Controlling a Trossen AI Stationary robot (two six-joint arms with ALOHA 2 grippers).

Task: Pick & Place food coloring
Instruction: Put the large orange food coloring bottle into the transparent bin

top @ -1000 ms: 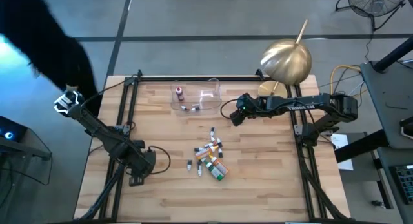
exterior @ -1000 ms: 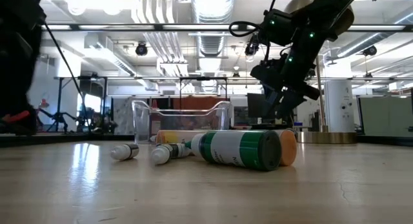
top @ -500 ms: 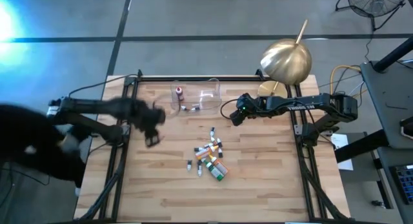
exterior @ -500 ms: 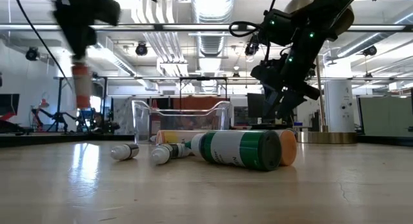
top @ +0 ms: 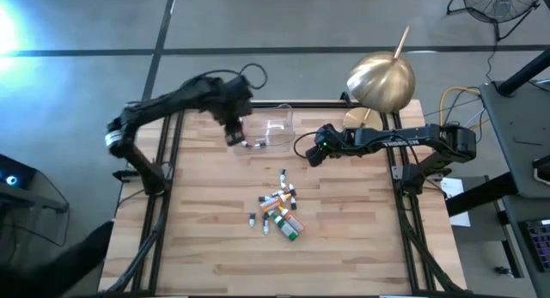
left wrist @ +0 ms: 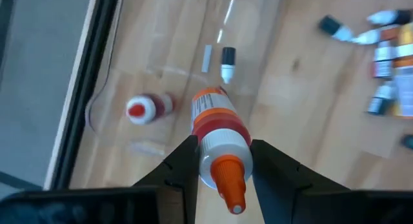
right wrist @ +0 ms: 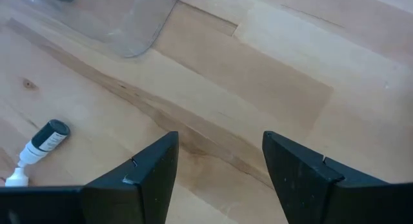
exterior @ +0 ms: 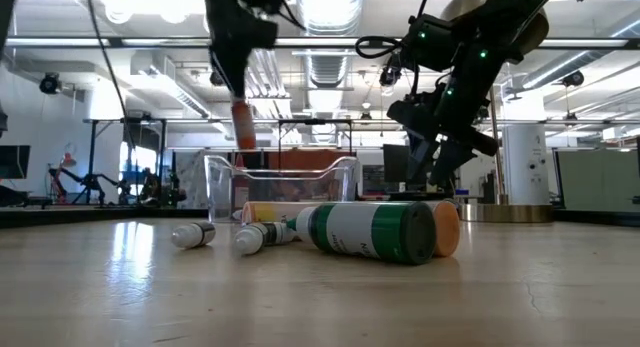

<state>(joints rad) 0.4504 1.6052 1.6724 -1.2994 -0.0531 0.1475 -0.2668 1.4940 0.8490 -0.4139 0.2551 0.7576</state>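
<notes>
My left gripper [top: 234,129] hangs high over the left end of the clear plastic tray [top: 279,135], shut on an orange-and-red dropper bottle [left wrist: 216,130]. Inside the tray, a red bottle [left wrist: 143,108] stands upright and a small dark-capped one [left wrist: 227,61] lies on its side. A pile of several more food coloring bottles [top: 282,208] lies on the table's middle; the low view shows them lying flat [exterior: 370,232]. My right gripper [top: 310,154] is open and hovers above bare wood, right of the tray, touching nothing. My left gripper pinches the orange-and-red bottle between its two fingers by the upper body [left wrist: 205,161], just below the orange cap. The fingers come from above, pointing down. The bottle hangs roughly upright below them [exterior: 242,125], cap end up, lifted clear above the tray.
A brass dome with a stick [top: 380,79] stands at the table's far right corner. Black frame rails run along the table's left [top: 163,161] and right [top: 397,173] sides. A stray dark-capped bottle [right wrist: 40,145] lies on the wood near my right gripper.
My left arm has swung up from the table's near-left part toward the far edge, carrying the orange-and-red bottle, and now holds it over the tray. A dark figure left of the table has moved toward the near side. My right arm has kept still.
</notes>
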